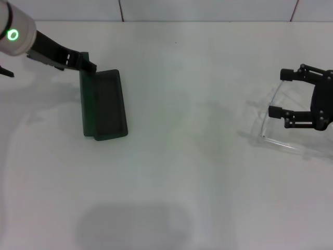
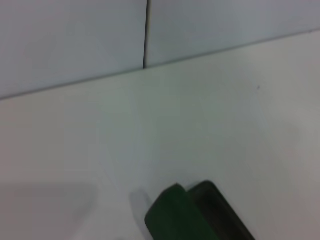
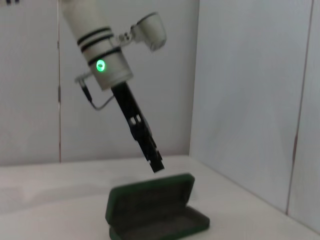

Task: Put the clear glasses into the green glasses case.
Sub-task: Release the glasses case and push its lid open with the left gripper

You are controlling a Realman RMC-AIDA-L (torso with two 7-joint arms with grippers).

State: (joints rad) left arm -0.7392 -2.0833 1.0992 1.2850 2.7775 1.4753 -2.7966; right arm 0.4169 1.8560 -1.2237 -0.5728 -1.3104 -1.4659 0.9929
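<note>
Green glasses case (image 1: pixel 103 105): hard, dark green, rounded corners, open, dark soft lining; near the desk's far left corner.
Clear glasses (image 1: pixel 278 125): see-through plastic, curved; by the desk's right edge.
Left gripper (image 1: pixel 89 64): thin, black, tip at the lid's top edge; open, holding nothing.
Right gripper (image 1: pixel 277 92): fingers spread wide over the glasses.
Desk (image 1: pixel 177 172): smooth, white; pale wall panels behind.

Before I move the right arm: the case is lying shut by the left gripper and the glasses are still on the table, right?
Not quite. The case is open, its lid raised near the left gripper, as the right wrist view shows. The glasses are on the table at the right gripper.
</note>
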